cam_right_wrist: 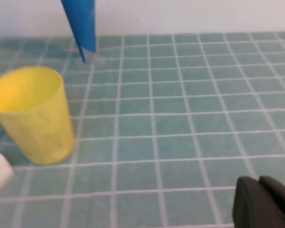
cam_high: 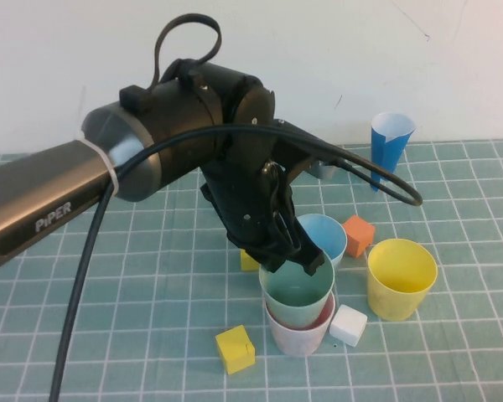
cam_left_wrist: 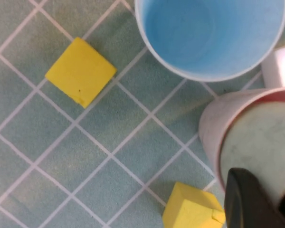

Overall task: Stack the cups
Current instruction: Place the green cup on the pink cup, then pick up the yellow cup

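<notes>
The pale green cup (cam_high: 298, 293) sits nested in the pink cup (cam_high: 298, 339) at the front middle of the mat. My left gripper (cam_high: 293, 261) is shut on the green cup's far rim. The light blue cup (cam_high: 325, 234) stands just behind them, and the yellow cup (cam_high: 400, 280) stands upright to the right. The left wrist view shows one finger (cam_left_wrist: 244, 199) against the green cup (cam_left_wrist: 261, 137) inside the pink cup (cam_left_wrist: 211, 128), with the blue cup (cam_left_wrist: 209, 33) beyond. My right gripper (cam_right_wrist: 261, 199) is shut and empty, over the mat away from the yellow cup (cam_right_wrist: 33, 114); it is out of the high view.
Small cubes lie around the cups: yellow (cam_high: 235, 349) in front, another yellow (cam_high: 249, 260) behind, white (cam_high: 348, 324) and orange (cam_high: 358, 235). A tall blue cone (cam_high: 390, 146) stands at the back right by the wall. The left arm hides the mat's middle.
</notes>
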Controlling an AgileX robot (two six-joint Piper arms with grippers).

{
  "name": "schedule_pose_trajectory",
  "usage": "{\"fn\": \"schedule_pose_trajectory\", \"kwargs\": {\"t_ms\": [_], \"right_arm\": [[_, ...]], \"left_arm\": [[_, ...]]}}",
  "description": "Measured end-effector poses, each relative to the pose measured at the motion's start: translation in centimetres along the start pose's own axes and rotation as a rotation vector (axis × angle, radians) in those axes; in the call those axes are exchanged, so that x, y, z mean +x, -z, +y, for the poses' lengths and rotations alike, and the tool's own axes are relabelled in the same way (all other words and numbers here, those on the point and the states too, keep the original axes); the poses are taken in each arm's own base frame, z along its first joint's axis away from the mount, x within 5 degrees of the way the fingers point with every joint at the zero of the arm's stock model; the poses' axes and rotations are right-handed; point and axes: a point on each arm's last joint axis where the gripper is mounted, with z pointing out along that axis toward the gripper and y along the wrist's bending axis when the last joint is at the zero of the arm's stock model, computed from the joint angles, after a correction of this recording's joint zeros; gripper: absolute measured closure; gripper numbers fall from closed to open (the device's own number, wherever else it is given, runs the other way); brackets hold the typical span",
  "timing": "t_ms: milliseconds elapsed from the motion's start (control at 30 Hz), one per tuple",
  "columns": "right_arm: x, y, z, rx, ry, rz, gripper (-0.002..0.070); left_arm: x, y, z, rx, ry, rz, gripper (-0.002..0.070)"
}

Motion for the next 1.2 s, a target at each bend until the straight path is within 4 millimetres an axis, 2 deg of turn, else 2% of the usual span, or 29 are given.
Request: {"fn": "schedule_pose_trajectory", "kwargs": {"t_ms": [100,167,267,367,433,500,567,633,700,833,1000,1200], "right_arm": [[0.0,0.0,0.7,-0.08,-0.284,0.002,0.0679],[-0.1,0.0,1.2,-0.137,-0.459,0.009,0.0679],[-0.3,0.1,1.6,-0.181,-0.578,0.013,0.0679],[-0.3,0.1,1.7,-0.194,-0.61,0.014,0.0679],[-0.5,0.1,1.6,-0.189,-0.611,-0.009,0.0679],[-0.9,0.1,1.4,-0.178,-0.578,-0.058,0.0679],[-1.1,0.1,1.2,-0.17,-0.549,-0.091,0.0679],[-1.2,0.1,1.2,-0.166,-0.522,-0.104,0.0679],[-1.2,0.1,1.2,-0.163,-0.48,-0.108,0.0679],[-1.4,0.5,1.6,-0.192,-0.366,-0.061,0.0679],[-5.2,2.0,2.3,-0.24,-0.178,-0.047,0.0679],[-10.7,1.1,2.9,-0.285,0.066,0.171,0.0679]], "left_arm": [[-0.1,-0.6,0.1,0.0,0.003,0.005,0.0608],[-0.2,-0.9,0.1,0.0,0.003,0.006,0.053],[-0.2,-1.0,0.1,0.001,0.004,0.002,0.0416],[-0.2,-0.9,0.3,-0.025,0.017,0.0,0.0376],[-0.2,-0.2,0.5,-0.051,0.028,-0.015,0.0401],[-0.1,0.9,0.6,-0.078,0.03,-0.04,0.0456],[0.2,3.1,0.8,-0.114,0.04,-0.092,0.0563],[0.8,5.5,0.7,-0.137,0.047,-0.165,0.0627],[2.0,7.1,0.6,-0.146,0.054,-0.223,0.0652],[5.6,9.5,0.2,-0.143,0.063,-0.318,0.067],[11.1,11.0,-0.3,-0.137,0.076,-0.412,0.0673],[16.7,10.7,-0.7,-0.116,0.148,-0.461,0.0673]]}}
